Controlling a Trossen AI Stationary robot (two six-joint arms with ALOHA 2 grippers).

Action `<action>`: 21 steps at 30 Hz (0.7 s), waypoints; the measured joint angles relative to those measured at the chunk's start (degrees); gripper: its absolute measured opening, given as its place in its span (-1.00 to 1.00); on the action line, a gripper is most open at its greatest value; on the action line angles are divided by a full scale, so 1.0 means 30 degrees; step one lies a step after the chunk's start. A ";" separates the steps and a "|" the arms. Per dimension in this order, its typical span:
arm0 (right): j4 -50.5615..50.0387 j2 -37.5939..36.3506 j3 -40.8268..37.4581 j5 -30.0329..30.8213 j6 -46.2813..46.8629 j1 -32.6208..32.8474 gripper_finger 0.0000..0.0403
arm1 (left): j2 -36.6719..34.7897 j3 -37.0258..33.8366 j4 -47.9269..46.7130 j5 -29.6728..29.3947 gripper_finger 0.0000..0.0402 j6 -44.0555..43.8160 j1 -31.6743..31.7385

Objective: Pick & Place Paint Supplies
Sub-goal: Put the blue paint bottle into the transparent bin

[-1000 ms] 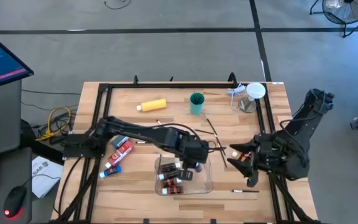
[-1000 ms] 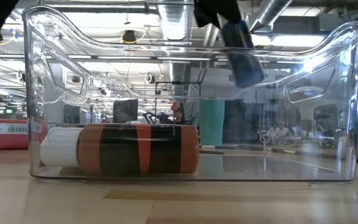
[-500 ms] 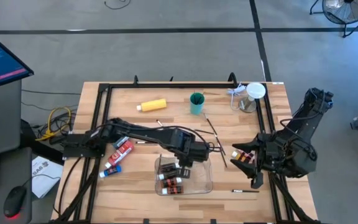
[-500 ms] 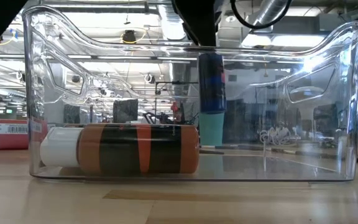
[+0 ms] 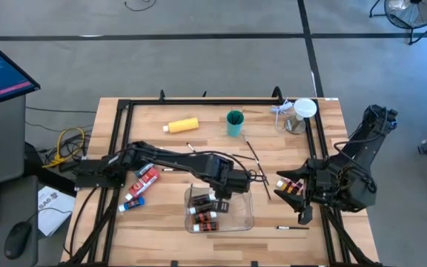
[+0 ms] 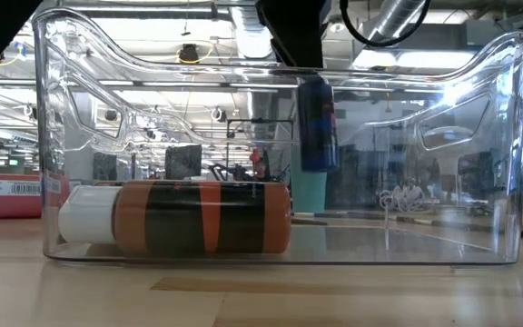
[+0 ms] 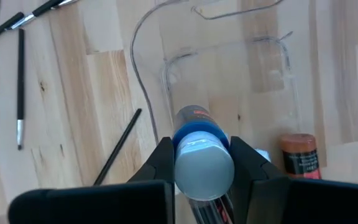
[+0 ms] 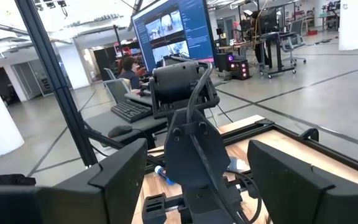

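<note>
While left claw [image 7: 201, 163] grips blue paint tube with grey cap [image 7: 202, 160] upright above clear rectangular plastic tray [image 5: 245, 215], lower straight into bare part beside brown white-capped bottles [image 5: 204, 215], then release; avoid tray wall. Right claw [image 5: 293, 194] waits wide open, empty, at right edge of wooden table [image 5: 273, 148].

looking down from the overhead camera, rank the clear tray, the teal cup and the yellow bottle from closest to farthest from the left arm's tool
1. Clear tray: directly under the left tool, which holds a blue tube over it.
2. Teal cup: toward the table's far edge, near the middle.
3. Yellow bottle: also along the far edge, left of the cup, a little farther off.
</note>
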 joint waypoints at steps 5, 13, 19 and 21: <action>0.0000 0.0003 0.0000 0.0000 0.0005 -0.0007 0.34 | 0.0000 -0.1192 0.0179 0.0036 -0.79 -0.0498 -0.0077; 0.0007 0.0007 0.0000 0.0000 0.0058 0.0000 0.34 | 0.0000 -0.1850 0.0382 -0.0015 -0.79 -0.0496 -0.0295; 0.0007 0.0007 0.0000 0.0000 0.0058 0.0000 0.34 | 0.0000 -0.1856 0.0404 -0.0583 -0.79 -0.0500 -0.0293; 0.0007 0.0007 0.0000 0.0000 0.0058 0.0000 0.34 | 0.0000 -0.1856 0.0404 -0.0649 -0.79 -0.0499 -0.0291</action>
